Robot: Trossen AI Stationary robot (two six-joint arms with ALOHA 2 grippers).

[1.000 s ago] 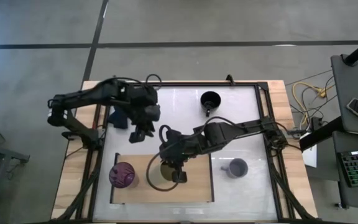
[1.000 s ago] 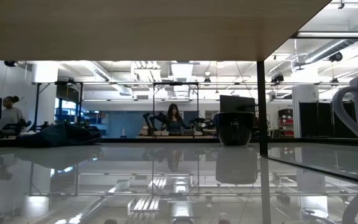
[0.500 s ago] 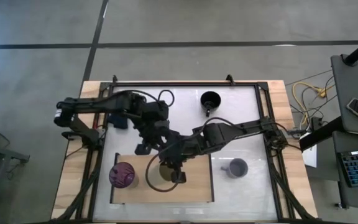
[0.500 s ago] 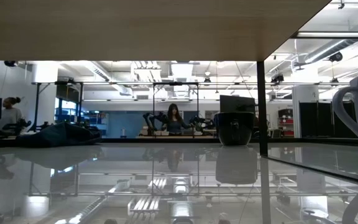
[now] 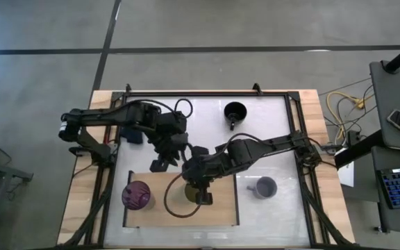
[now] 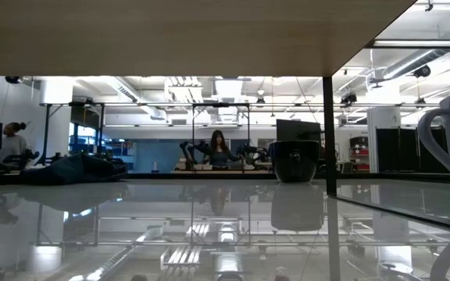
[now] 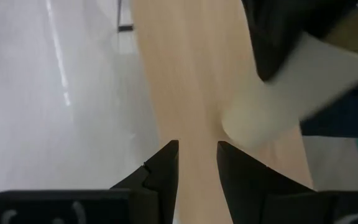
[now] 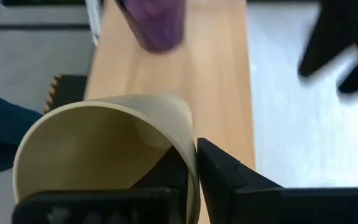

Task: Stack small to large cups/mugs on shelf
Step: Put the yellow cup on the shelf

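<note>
Beige cup [image 5: 188, 190] mostly hidden, seemingly.

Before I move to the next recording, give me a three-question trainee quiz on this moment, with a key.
1. True or false: the translucent purple tumbler stands on the light-wood shelf board.
2. Which gripper is clamped on the rim of the beige handleless cup?
A. left gripper
B. right gripper
C. neither
3. Fill in: the lavender-grey handled mug stands on the white tabletop, off the board's ____ end in the high view.

Key
1. True.
2. B: one finger inside the cup, one outside. The left gripper hovers by the board's far edge, its fingers slightly apart and empty.
3. Right. The wide black handled mug is also still off the board.
</note>
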